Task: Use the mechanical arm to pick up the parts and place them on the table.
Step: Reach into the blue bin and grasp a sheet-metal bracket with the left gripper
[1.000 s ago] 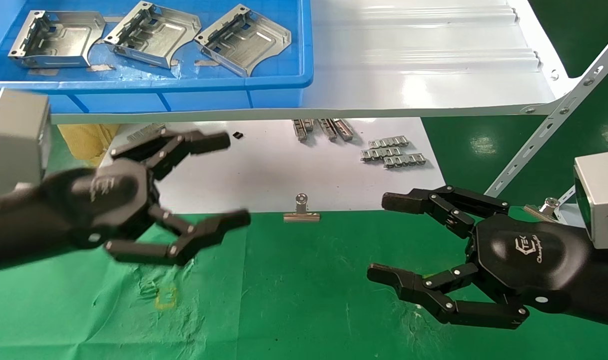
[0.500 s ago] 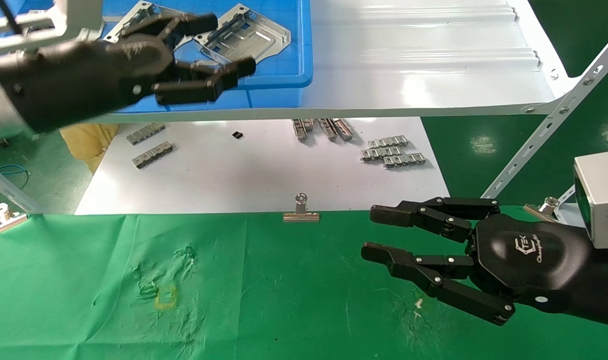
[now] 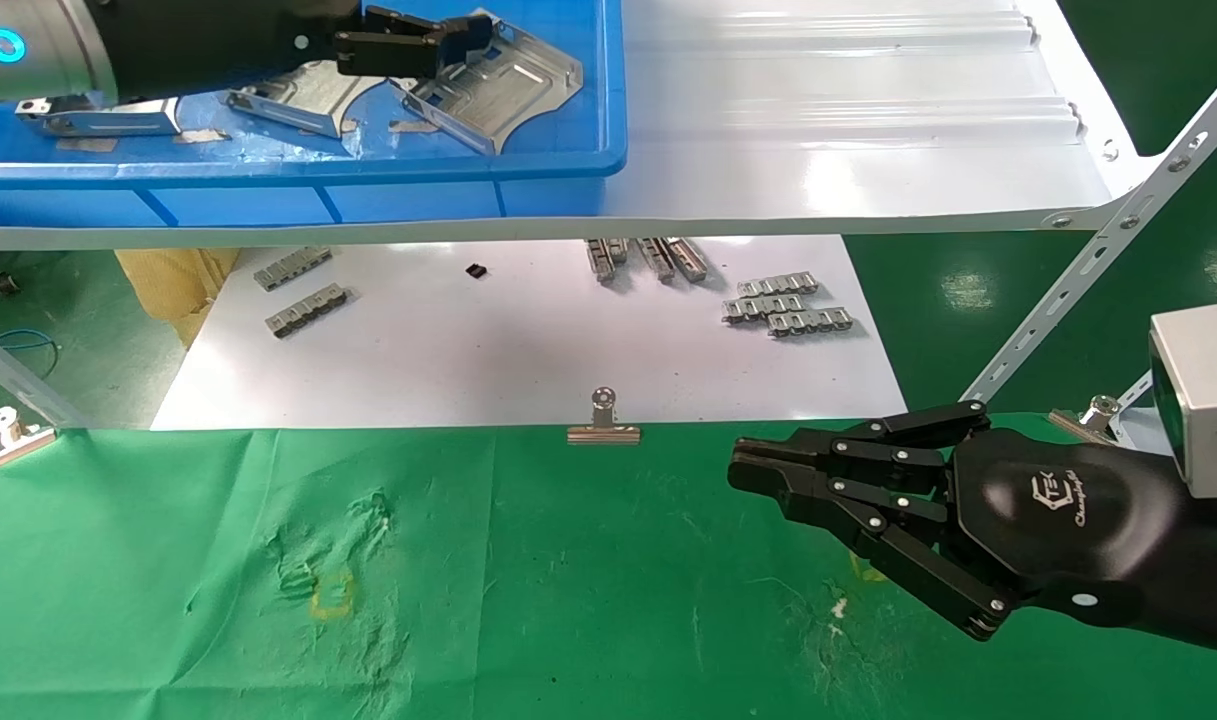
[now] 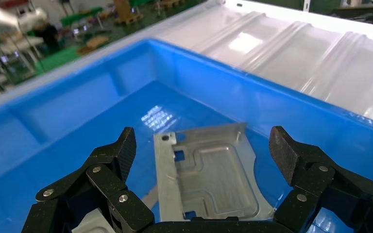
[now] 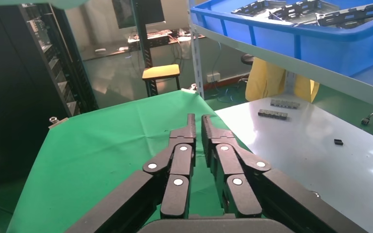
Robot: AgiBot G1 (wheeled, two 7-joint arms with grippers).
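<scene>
We are hovering our left hand point(image 4: 201, 160), fingers spread, over a bracket point(image 4: 209, 177) in the blue bin point(image 3: 368, 190); our right hand point(image 3: 758, 470), fingers pressed together, is hanging over the bench point(image 3: 468, 600).

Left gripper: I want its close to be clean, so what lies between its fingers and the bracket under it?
Nothing: in the left wrist view the left gripper is open astride the bracket, only air between.

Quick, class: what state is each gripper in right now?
Left gripper: open, poised over a bracket in the blue bin, holding nothing.
Right gripper: shut, empty, above the green table.
</scene>
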